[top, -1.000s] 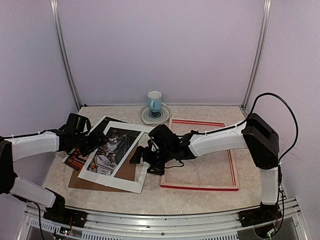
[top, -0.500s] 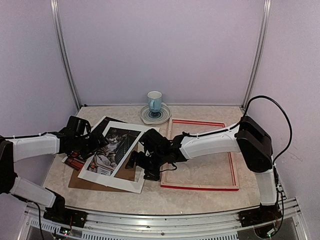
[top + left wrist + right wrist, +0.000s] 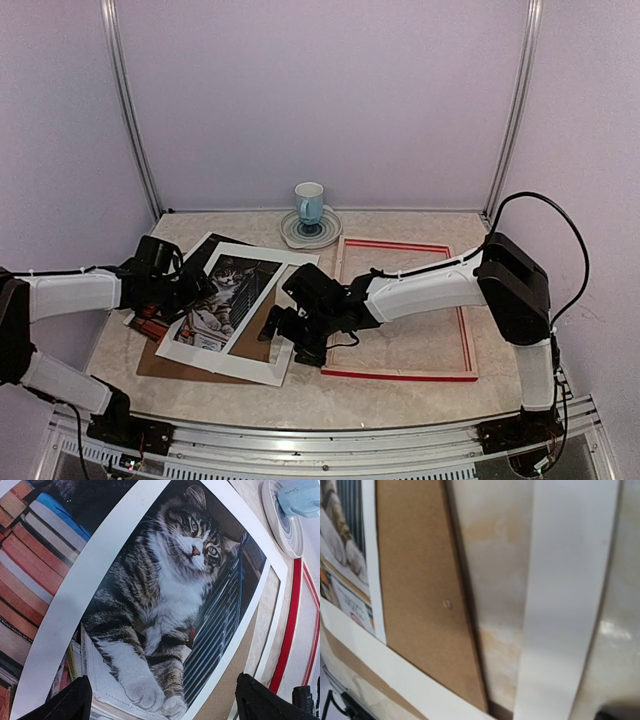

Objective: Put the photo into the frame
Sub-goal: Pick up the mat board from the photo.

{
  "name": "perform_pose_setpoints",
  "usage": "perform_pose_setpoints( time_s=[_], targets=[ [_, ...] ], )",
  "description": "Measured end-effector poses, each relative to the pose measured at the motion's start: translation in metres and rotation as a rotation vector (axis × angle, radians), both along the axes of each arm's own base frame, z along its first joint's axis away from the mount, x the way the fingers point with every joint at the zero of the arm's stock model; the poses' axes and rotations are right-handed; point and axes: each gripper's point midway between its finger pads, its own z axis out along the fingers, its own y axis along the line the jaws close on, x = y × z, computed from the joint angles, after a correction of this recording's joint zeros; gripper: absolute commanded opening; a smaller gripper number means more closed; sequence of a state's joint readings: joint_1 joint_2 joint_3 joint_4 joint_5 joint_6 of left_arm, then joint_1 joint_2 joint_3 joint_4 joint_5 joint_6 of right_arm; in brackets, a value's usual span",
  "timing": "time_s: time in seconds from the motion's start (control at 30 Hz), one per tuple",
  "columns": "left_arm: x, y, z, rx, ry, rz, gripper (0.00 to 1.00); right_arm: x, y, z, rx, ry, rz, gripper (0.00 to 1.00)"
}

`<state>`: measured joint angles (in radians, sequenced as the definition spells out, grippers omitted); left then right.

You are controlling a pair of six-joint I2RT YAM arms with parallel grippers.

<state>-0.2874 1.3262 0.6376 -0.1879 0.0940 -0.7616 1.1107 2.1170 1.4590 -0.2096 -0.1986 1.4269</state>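
Observation:
The photo [image 3: 225,290], a grey tabby cat with books, lies at the table's left under a white mat board [image 3: 240,365], on a brown backing board [image 3: 165,362]. In the left wrist view the photo [image 3: 165,590] fills the frame and the mat [image 3: 70,605] crosses it. My left gripper [image 3: 190,285] is open just above the photo, fingers spread wide [image 3: 165,705]. The red frame [image 3: 400,375] lies empty on the right. My right gripper [image 3: 282,325] is low at the mat's right edge [image 3: 565,605]. Its fingers are open.
A blue-and-white cup on a saucer [image 3: 310,215] stands at the back centre, also in the left wrist view [image 3: 295,505]. The right arm stretches across the frame's left part. Enclosure walls and metal posts surround the marble tabletop.
My right gripper moved left and down to the mat's right edge, then eased slightly back. My left gripper has hardly moved. The photo, mat and frame stay in place.

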Motion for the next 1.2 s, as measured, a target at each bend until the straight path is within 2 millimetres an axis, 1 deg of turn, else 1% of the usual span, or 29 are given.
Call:
perform_pose_setpoints(
  time_s=[0.3,0.5,0.67,0.77,0.83,0.93,1.0,1.07,1.2],
  targets=[
    [-0.012,-0.001,-0.025,0.008,0.071,-0.01,0.99,0.002,0.004,0.001,0.037,-0.004,-0.013,0.99],
    [-0.015,-0.003,-0.03,0.012,0.088,-0.015,0.99,0.003,0.007,0.002,0.062,-0.008,-0.022,0.99],
    [-0.014,-0.001,-0.03,0.02,0.086,0.0,0.99,0.004,0.008,0.002,0.074,-0.013,-0.023,0.99],
    [-0.013,0.006,-0.026,0.049,0.075,0.024,0.99,0.004,0.009,0.003,0.081,-0.014,-0.023,0.99],
    [-0.01,0.011,-0.017,0.069,0.05,0.044,0.99,0.004,0.009,0.003,0.085,-0.016,-0.022,0.99],
    [0.002,0.015,0.002,0.084,-0.002,0.069,0.99,0.004,0.009,0.003,0.09,-0.017,-0.022,0.99],
    [0.007,0.016,0.008,0.092,-0.019,0.077,0.99,0.004,0.01,0.003,0.093,-0.018,-0.021,0.99],
    [0.008,0.018,0.006,0.104,-0.018,0.084,0.99,0.004,0.009,0.003,0.096,-0.02,-0.021,0.99],
    [0.004,0.023,-0.009,0.136,0.035,0.091,0.99,0.004,0.009,0.003,0.103,-0.023,-0.021,0.99]
  ],
)
